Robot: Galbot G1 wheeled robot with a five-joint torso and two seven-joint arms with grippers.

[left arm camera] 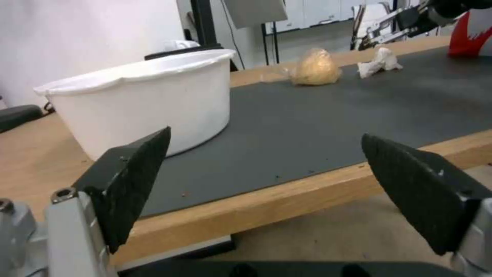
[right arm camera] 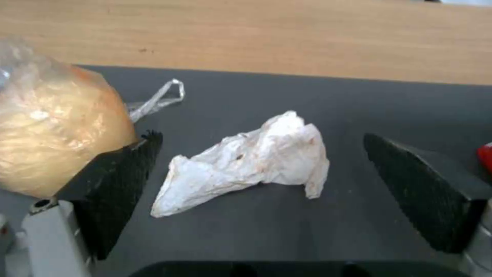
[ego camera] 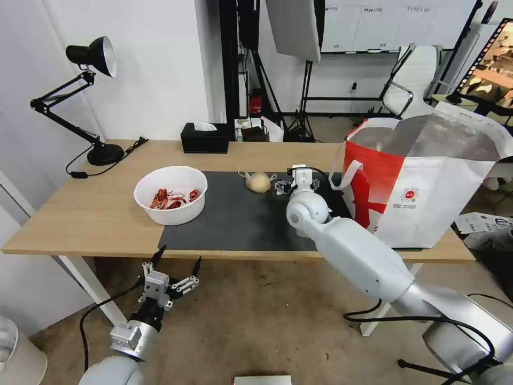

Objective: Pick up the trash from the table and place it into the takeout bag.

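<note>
The right gripper hovers over the crumpled tissue on the mat, fingers spread either side of it, not touching. The knotted lump lies just beside the tissue, near one finger; closing could snag its plastic or shove it. The left gripper waits, fingers spread, a little above surface height near the white bowl. The takeout bag stands beyond the tissue; its inside is hard to make out.

Bright even light, soft wrist-view blur

White bowl of red shells, beige lump, white tissue perhaps faintly orange-stained, dark grey mat, light-wood worktop, white-and-red bag.
</note>
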